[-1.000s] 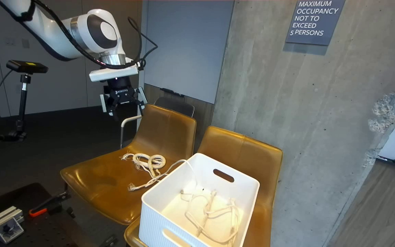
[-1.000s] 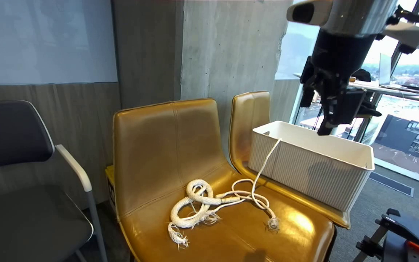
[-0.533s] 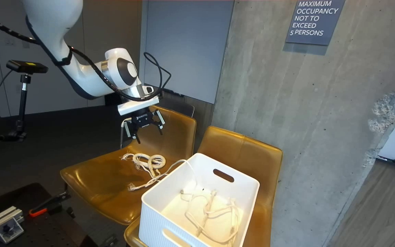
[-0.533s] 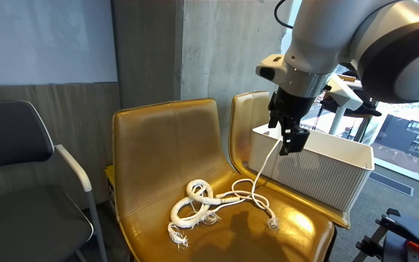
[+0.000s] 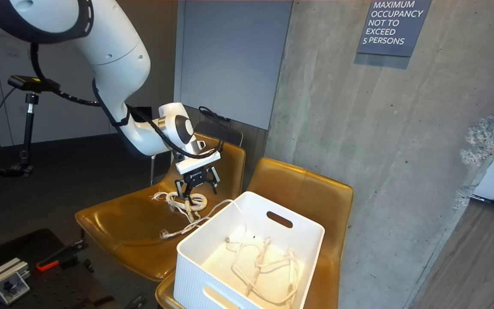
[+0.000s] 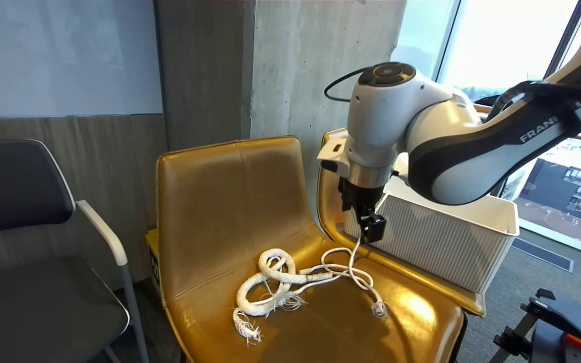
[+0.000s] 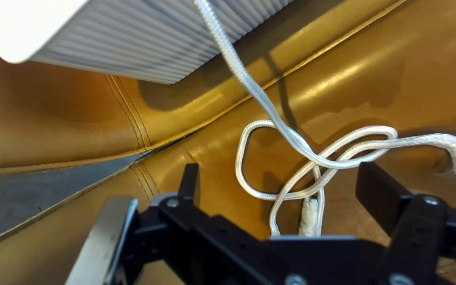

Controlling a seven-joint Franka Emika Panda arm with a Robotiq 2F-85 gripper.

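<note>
Exterior view: gripper [image 5: 203, 196], above left of two tan chairs [image 5: 232, 167], partly hides white rope [image 5: 190, 213] on seat [image 5: 140, 229]; rope runs right into one bin [image 5: 195, 274]. One rope or more: cannot tell. Exterior view: arm [image 6: 381, 116] hides part of bin; one dark chair [image 6: 28, 307] cut off at left. Wrist view: jaws spread wide above rope, part hidden behind gripper.

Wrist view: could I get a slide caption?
Open hand above looped white cord on a glossy brown seat, a ribbed white bin at upper left.
</note>
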